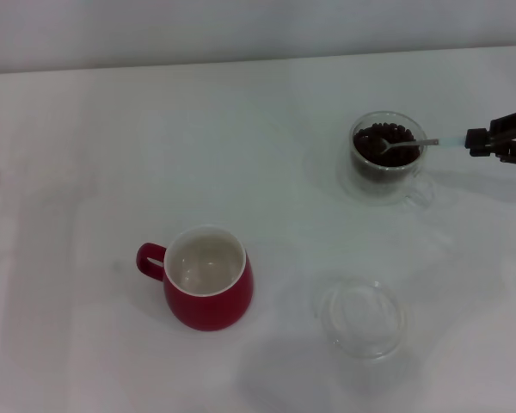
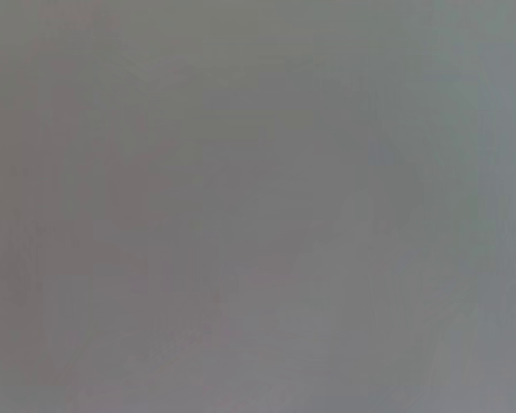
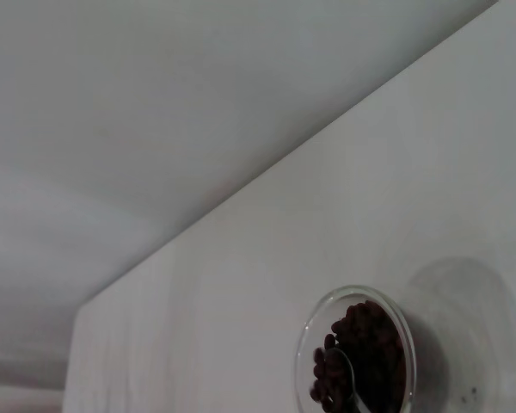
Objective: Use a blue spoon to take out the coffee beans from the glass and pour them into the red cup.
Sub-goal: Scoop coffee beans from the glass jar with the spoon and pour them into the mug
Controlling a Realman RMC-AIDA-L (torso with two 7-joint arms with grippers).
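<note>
While right gripper [image 1: 475,140] pinches blue spoon [image 1: 417,143], bowl sits among coffee beans [image 1: 380,143] in glass [image 1: 383,157]; red cup [image 1: 208,277] looks empty. Whole transfer remains. Left gripper unseen.

One red cup [image 1: 208,278] is counted toward the desk's [image 1: 86,155] near edge. One glass [image 1: 385,157] is counted toward the far right corner, and many coffee beans [image 1: 378,146], too small to be numbered, are heaped in it. One spoon [image 1: 410,144] is seen. One clear dish [image 1: 362,317] is counted. One pincer [image 1: 475,141] is seen at the right edge.
</note>
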